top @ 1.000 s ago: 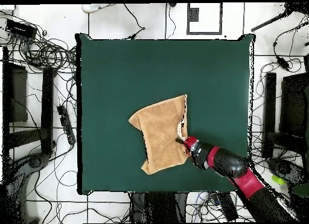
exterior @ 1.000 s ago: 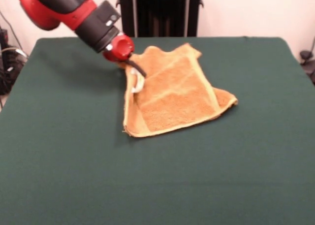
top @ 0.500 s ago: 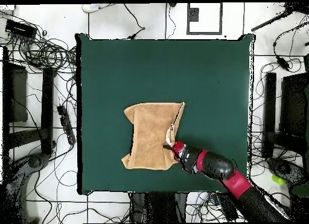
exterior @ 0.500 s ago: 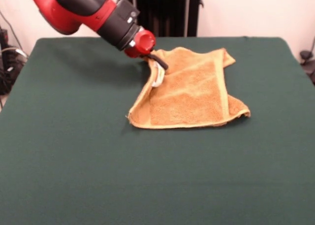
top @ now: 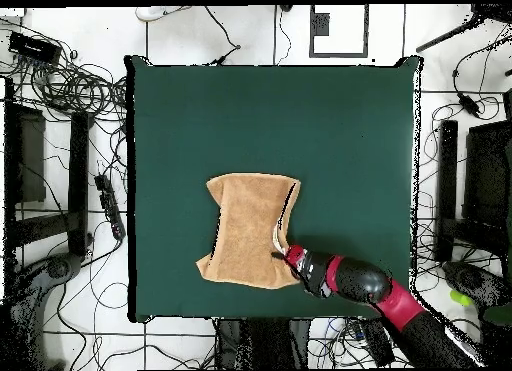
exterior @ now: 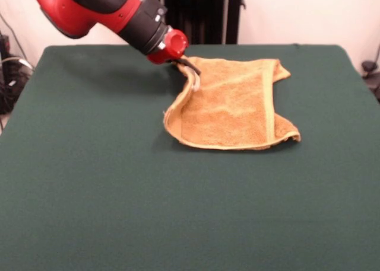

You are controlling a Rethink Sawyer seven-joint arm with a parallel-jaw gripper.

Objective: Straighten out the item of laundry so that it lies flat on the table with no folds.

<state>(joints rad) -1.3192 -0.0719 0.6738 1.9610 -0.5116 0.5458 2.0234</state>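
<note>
A pale tiled floor [top: 70, 337] with thin dark lines shows in the overhead view. Lots of tangled black cables [top: 70, 82] lie on it, thickest in one corner. A long black bar [top: 78, 182] lies along one side, and a tall black stand [top: 447, 187] lies along the other. A black square frame [top: 338, 32] sits at the top. In the front view, a plain white wall [exterior: 297, 13] stands behind, with a dark upright post [exterior: 193, 13] in the middle.

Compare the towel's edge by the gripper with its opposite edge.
The towel's edge by the gripper curls up off the green table in a raised bow; the opposite edge lies mostly flat. The gripper edge is pinched at its far corner; the opposite edge is untouched. Both run alongside a paler woven band.
</note>
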